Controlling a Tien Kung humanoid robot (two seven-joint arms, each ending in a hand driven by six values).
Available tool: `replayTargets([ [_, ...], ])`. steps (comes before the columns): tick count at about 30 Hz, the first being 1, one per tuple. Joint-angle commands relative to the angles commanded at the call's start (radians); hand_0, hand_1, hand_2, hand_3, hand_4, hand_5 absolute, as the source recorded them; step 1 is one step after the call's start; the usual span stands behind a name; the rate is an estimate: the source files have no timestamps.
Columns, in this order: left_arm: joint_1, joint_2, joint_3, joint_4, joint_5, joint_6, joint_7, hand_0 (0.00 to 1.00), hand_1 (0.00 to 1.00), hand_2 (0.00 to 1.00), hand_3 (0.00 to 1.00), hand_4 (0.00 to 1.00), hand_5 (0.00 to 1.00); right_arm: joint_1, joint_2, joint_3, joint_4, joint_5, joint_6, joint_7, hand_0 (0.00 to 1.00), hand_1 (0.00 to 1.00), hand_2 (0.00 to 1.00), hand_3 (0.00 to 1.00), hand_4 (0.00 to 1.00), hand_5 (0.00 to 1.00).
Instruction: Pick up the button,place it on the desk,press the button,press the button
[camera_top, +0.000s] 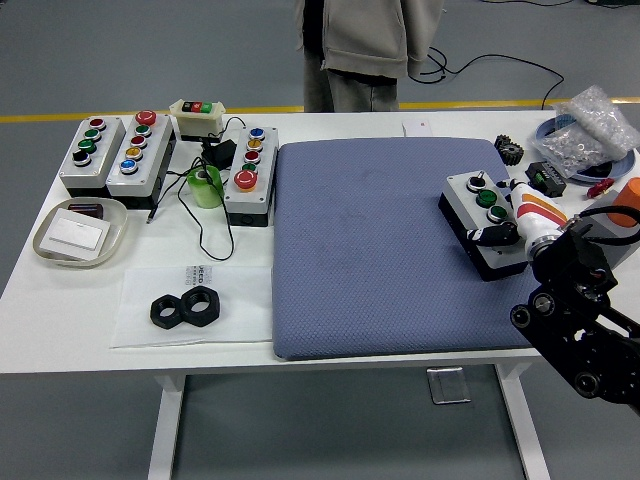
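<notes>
The button box (470, 200), grey on top with a black base, lies on the right part of the blue mat (370, 250). It shows a black knob and two green buttons; its near end is covered. My right hand (505, 222), white and orange with black tips, rests against the box's right side. One black finger (490, 236) lies across the box's near end, over the place of the red button. The hand is loosely open and holds nothing. My left arm is out of view.
Three more button boxes (250, 175) and a small one stand at the back left beside a green tape roll (206, 186). A white tray (78, 232) and two black nuts (185, 307) lie at the left. A bag of parts (590, 130) and an orange object (625, 200) lie at the right. A person (365, 50) stands at the far side.
</notes>
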Motion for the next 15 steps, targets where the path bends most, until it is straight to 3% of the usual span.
replayTargets([
  [3, -0.002, -0.001, 0.004, 0.0, -0.009, 0.0, -0.002, 0.717, 0.824, 0.88, 0.831, 0.642, 0.998, 0.007, 0.002, -0.002, -0.011, -0.005, 0.001, -0.003, 0.725, 0.606, 0.689, 0.835, 0.993, 0.21],
  [4, -0.002, -0.001, 0.006, 0.0, -0.011, 0.0, -0.002, 0.715, 0.825, 0.88, 0.831, 0.642, 0.998, 0.009, 0.002, -0.004, -0.015, -0.006, 0.003, -0.004, 0.627, 0.561, 0.65, 0.818, 0.993, 0.214],
  [9, -0.005, -0.001, 0.011, 0.001, -0.019, -0.001, -0.004, 0.715, 0.825, 0.88, 0.831, 0.642, 0.998, 0.018, 0.0, -0.014, -0.025, -0.015, 0.013, -0.008, 0.627, 0.561, 0.65, 0.818, 0.993, 0.214],
  [10, -0.005, 0.0, 0.012, 0.001, -0.02, -0.002, -0.005, 0.715, 0.825, 0.879, 0.831, 0.642, 0.998, 0.019, -0.001, -0.016, -0.027, -0.015, 0.013, -0.008, 0.509, 0.484, 0.577, 0.771, 0.972, 0.187],
  [15, -0.007, 0.0, 0.014, 0.001, -0.024, -0.002, -0.005, 0.715, 0.825, 0.879, 0.831, 0.642, 0.998, 0.024, -0.01, -0.029, -0.029, -0.018, 0.019, -0.011, 0.509, 0.484, 0.577, 0.771, 0.972, 0.187],
])
